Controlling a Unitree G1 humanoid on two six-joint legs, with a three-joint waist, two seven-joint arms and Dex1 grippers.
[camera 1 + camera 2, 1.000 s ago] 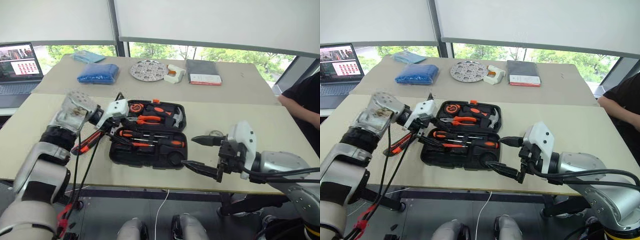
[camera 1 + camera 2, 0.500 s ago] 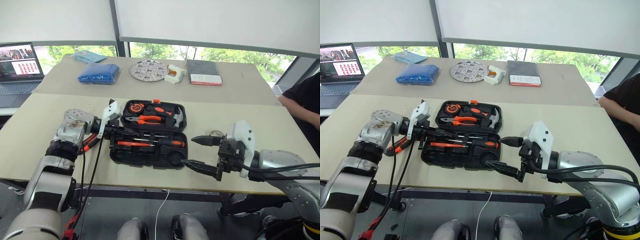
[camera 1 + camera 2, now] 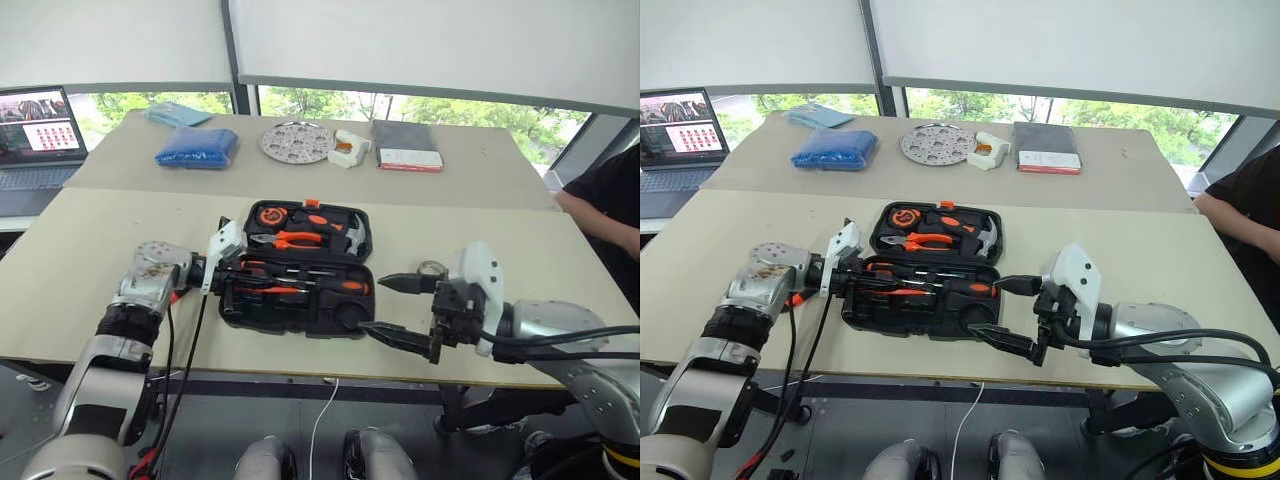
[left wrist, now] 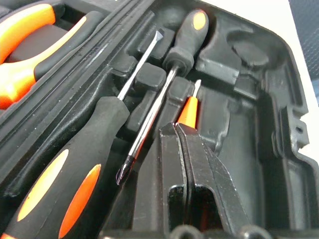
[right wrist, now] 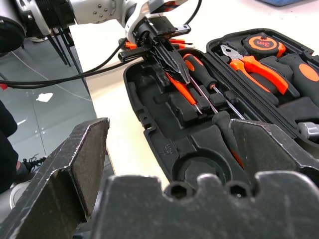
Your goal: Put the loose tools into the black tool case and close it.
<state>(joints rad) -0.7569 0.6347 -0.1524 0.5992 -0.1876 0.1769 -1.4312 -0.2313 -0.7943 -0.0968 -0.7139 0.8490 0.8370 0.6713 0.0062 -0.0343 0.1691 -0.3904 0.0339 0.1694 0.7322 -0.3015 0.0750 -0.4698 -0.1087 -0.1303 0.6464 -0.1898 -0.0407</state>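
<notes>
The left hand [image 3: 232, 279] has dropped into the black tool case [image 3: 300, 310], shut next to a small orange tool [image 4: 188, 110]; the right hand [image 3: 392, 308] gapes apart beside it.

This is looking like an office or lab room being used for robot trials: two plain beige tables [image 3: 480, 235] are standing one behind the other before a row of windows [image 3: 400, 105] with white roller blinds [image 3: 430, 45] hanging half lowered. Well beyond the jaws, an open laptop [image 3: 35, 135] is glowing at the far table's edge, and a person's dark sleeve [image 3: 605, 205] is resting on the opposite side.
</notes>
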